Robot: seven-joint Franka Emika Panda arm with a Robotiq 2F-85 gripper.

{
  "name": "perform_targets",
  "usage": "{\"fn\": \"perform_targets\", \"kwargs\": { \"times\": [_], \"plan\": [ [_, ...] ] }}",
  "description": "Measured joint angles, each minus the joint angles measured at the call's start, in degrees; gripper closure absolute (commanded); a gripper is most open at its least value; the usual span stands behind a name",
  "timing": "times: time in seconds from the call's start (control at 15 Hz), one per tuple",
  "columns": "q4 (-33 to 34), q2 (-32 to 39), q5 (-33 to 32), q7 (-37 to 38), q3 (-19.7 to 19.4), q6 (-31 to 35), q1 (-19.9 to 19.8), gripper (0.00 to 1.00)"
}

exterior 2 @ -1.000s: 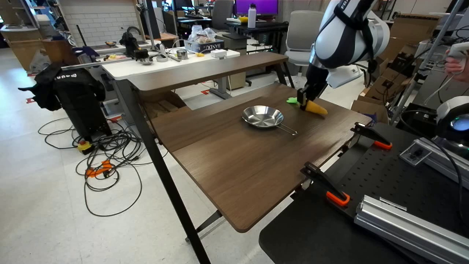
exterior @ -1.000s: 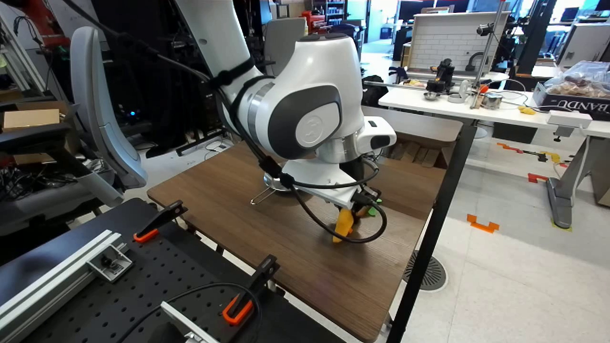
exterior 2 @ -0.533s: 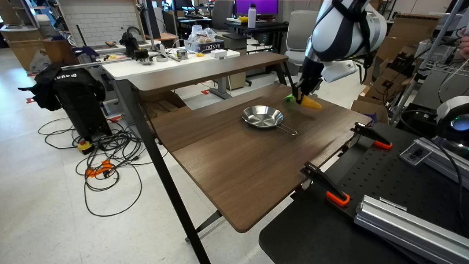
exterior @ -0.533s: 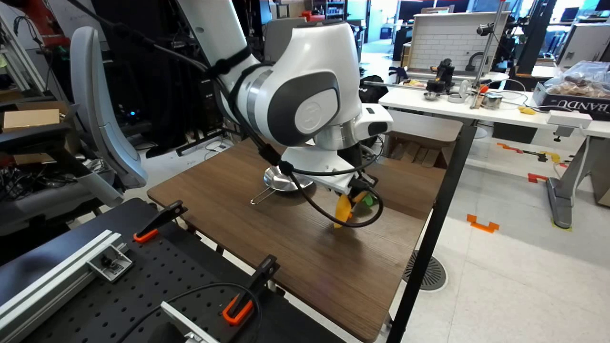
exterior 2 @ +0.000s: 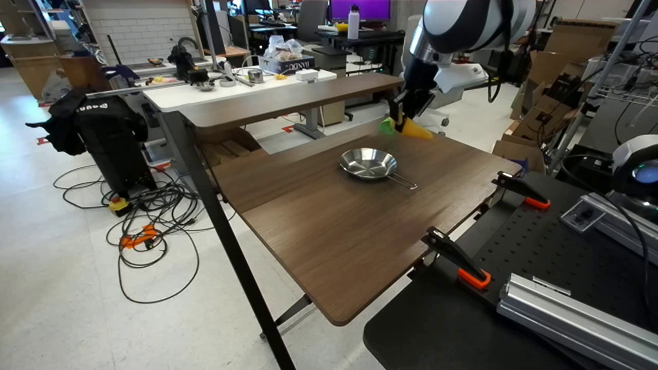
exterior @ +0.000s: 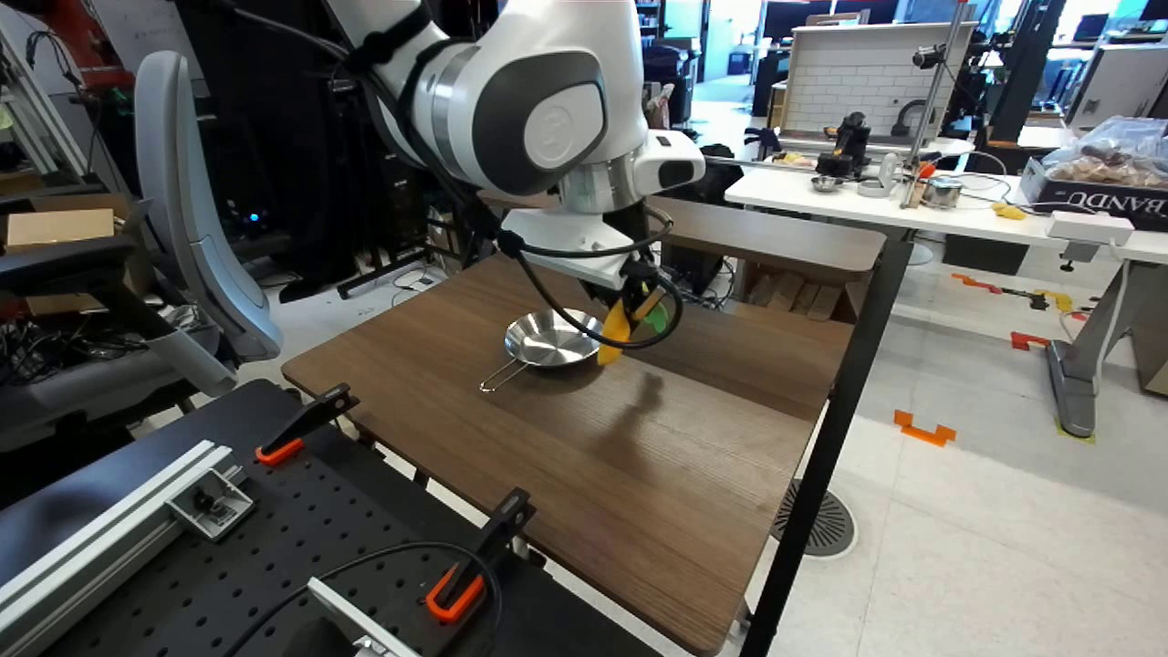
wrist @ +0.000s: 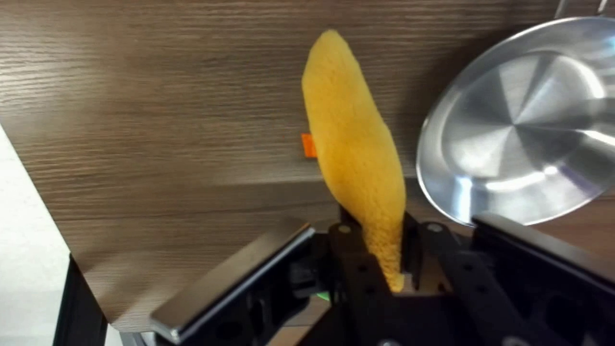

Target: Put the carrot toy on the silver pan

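Observation:
The carrot toy is tapered and orange-yellow with a green leafy end. It shows in both exterior views point(exterior: 614, 334) point(exterior 2: 417, 130) and large in the wrist view point(wrist: 353, 129). My gripper point(wrist: 379, 226) is shut on the carrot toy near its leafy end and holds it above the table; it also shows in both exterior views point(exterior: 636, 294) point(exterior 2: 401, 114). The leafy end is mostly hidden by the jaws in the wrist view. The silver pan point(exterior: 547, 339) lies flat on the table. In the wrist view the pan point(wrist: 504, 139) lies right of the carrot, apart from it.
The brown table point(exterior 2: 329, 226) carries the pan, whose thin handle point(exterior 2: 403, 181) points toward the black perforated table point(exterior 2: 462, 308). A raised brown shelf point(exterior 2: 298, 97) runs along the table's side. Orange-tipped clamps point(exterior 2: 457, 257) sit at the table's edge.
My gripper has lifted the carrot toy off the table and carried it up and closer to the pan, leftward in both exterior views. The pan has not moved.

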Motion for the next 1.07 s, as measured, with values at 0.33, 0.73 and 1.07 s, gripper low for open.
{"fn": "perform_targets", "kwargs": {
  "times": [0.33,0.73,1.07],
  "plan": [
    [-0.43,-1.7,1.45,0.01,2.97,-2.79,0.91,0.96],
    [-0.42,-1.74,1.77,1.38,3.31,-4.2,4.16,0.6],
    [-0.41,-1.71,1.81,2.65,3.34,-6.7,6.48,0.31]
  ]
}}
